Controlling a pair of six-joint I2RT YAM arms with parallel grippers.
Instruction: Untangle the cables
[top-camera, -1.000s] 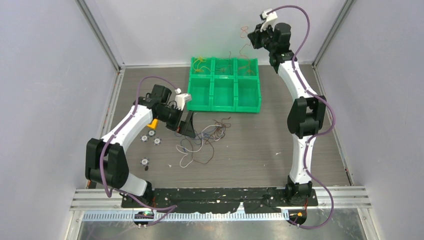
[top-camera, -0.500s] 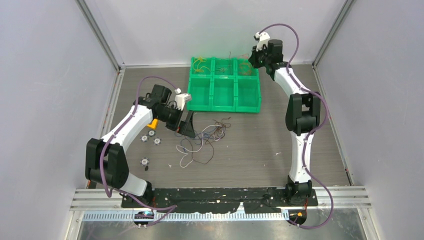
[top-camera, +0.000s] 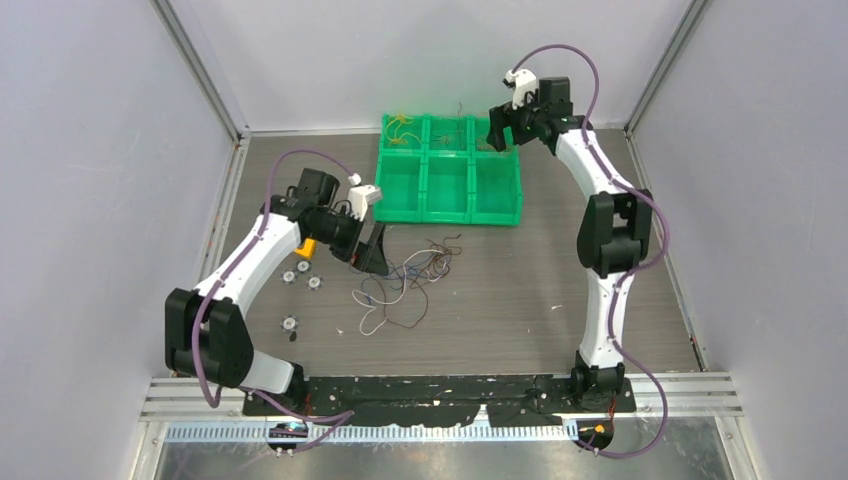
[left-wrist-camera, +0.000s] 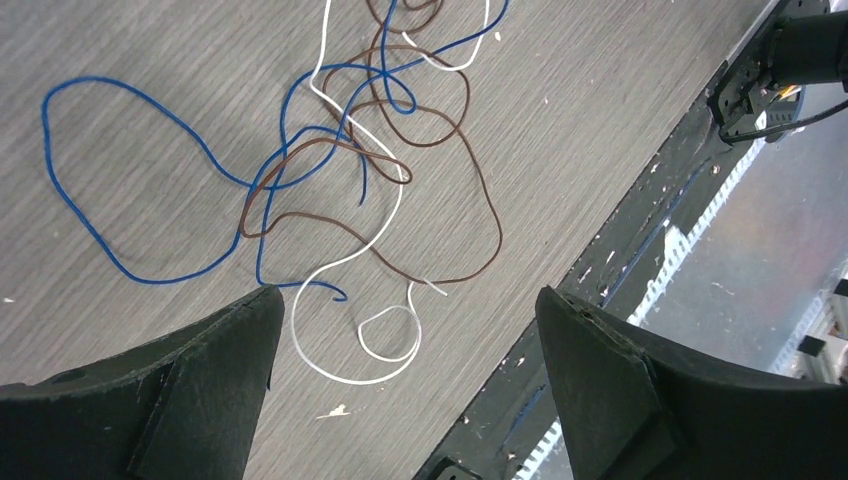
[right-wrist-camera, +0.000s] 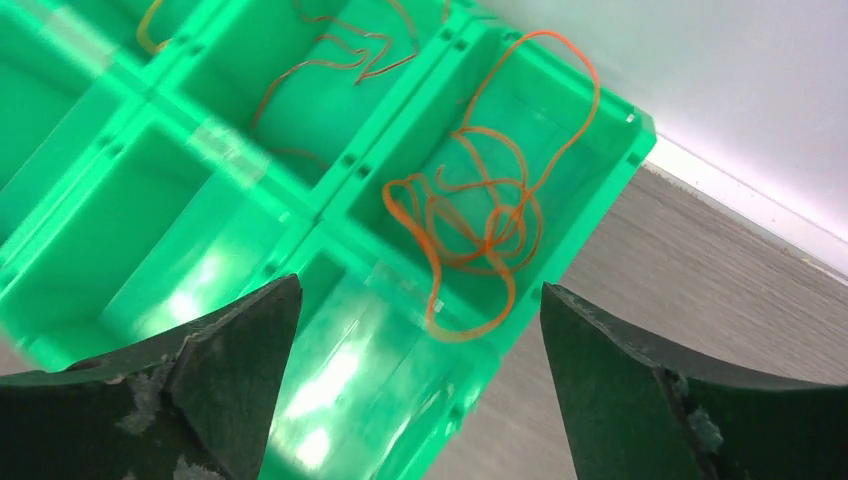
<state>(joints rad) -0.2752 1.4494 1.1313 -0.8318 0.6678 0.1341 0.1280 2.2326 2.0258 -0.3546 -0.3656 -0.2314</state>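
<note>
While small round pale pieces (top-camera: 300, 276) sit beside the left arm, left gripper (left-wrist-camera: 410, 300) hangs spread just above tangled blue, white, brown cables (left-wrist-camera: 350, 170) on grey table (left-wrist-camera: 580, 100). Right gripper (right-wrist-camera: 420, 295) is spread over green plastic six-compartment bin (right-wrist-camera: 600, 180), with the orange wire (right-wrist-camera: 480, 225) loose in its corner compartment, untouched.

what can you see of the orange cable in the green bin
The orange cable is thin and glossy, bunched into several loose overlapping loops, with one big loop arching toward the far wall. It sits in a corner compartment of the green bin, and its lowest loop seems to reach the divider. The open right gripper is above it, not touching.
</note>
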